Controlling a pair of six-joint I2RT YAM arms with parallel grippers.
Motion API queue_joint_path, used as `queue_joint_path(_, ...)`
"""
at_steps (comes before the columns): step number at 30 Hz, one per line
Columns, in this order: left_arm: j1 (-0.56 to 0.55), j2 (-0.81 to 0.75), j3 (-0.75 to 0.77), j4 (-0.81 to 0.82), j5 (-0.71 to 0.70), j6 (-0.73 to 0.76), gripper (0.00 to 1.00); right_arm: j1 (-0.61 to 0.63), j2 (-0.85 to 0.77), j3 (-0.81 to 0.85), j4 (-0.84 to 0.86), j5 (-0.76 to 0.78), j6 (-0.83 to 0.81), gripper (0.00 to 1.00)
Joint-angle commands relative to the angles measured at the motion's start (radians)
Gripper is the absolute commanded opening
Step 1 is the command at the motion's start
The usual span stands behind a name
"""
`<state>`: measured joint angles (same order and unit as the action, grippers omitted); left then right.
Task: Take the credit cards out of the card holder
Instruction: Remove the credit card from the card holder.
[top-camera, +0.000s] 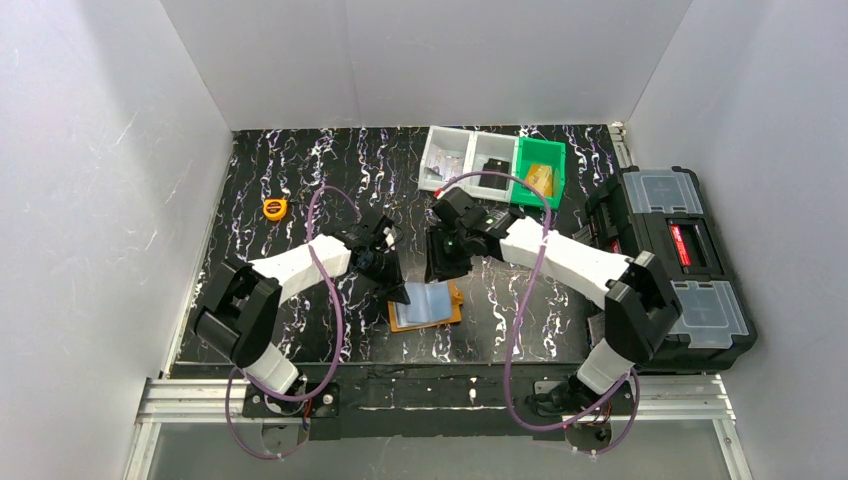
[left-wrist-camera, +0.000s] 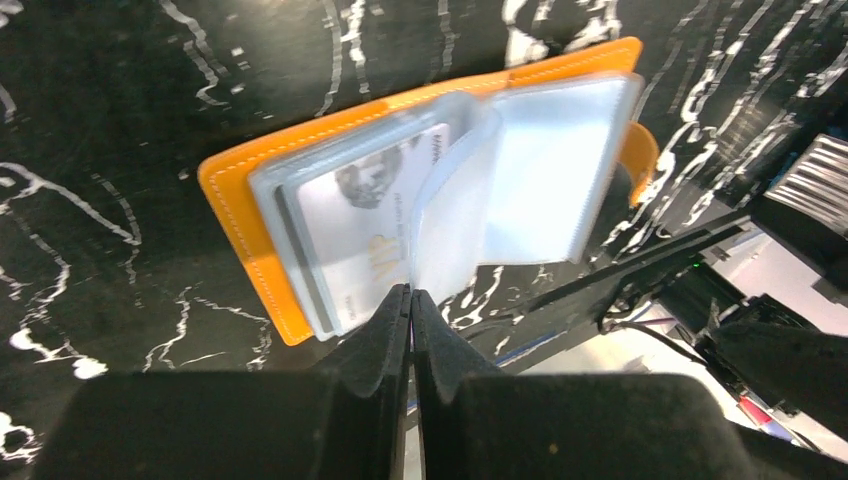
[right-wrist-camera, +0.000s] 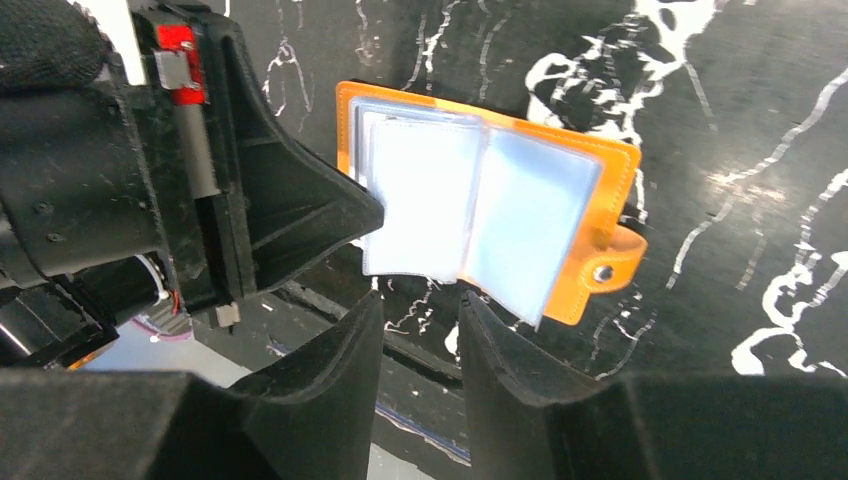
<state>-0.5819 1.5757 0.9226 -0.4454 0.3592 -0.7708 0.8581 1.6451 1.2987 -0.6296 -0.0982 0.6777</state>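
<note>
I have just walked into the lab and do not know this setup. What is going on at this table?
Two robot arms are working on an orange card holder that lies open on the table, its clear pockets fanned up. The left gripper has its fingers pressed together at the edge of a pocket holding a whitish card; I cannot tell whether it pinches anything. The right gripper hangs open beside the holder. I see no card out of the holder yet.

The card holder (top-camera: 427, 305) lies open on the counter (top-camera: 300, 170); tape measure (top-camera: 274, 208) behind-left, toolbox (top-camera: 680, 260) right.
</note>
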Motion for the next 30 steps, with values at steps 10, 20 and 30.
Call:
queue_joint_path(10, -0.064, 0.117, 0.170, 0.033, 0.030, -0.019, 0.20, -0.050, -0.198, -0.149, -0.058, 0.084, -0.003, 0.42)
queue_joint_path(20, -0.092, 0.227, 0.257, 0.035, 0.038, -0.025, 0.37, -0.064, -0.286, -0.222, -0.065, 0.093, 0.007, 0.43)
queue_joint_path(30, -0.101, 0.282, 0.306, 0.039, 0.041, -0.026, 0.65, -0.071, -0.318, -0.269, -0.058, 0.093, 0.014, 0.43)
